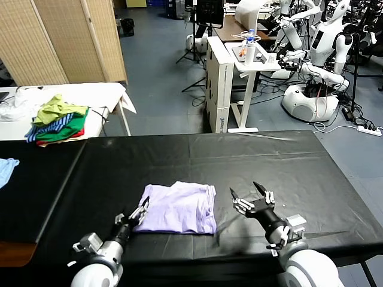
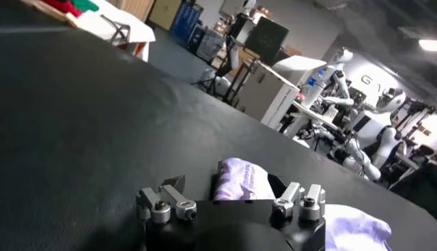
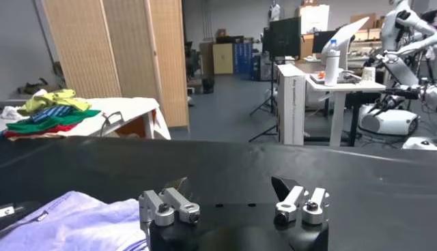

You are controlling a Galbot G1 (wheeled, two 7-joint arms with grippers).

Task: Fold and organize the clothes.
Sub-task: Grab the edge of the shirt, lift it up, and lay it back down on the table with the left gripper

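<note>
The clothes, a light lavender T-shirt, lie folded into a rough rectangle on the black table, near its front edge. My left gripper is open at the shirt's near left corner. In the left wrist view a lavender fold with a small dark print lies just ahead of the open left gripper, and nothing is gripped. My right gripper stands open a little to the right of the shirt, over bare table. In the right wrist view the right gripper is empty, with the shirt off to one side.
A pile of green, blue-striped and red garments sits on a white table at the back left. A small light blue cloth lies at the far left edge. Beyond the table stand a folding screen, a white desk and other robots.
</note>
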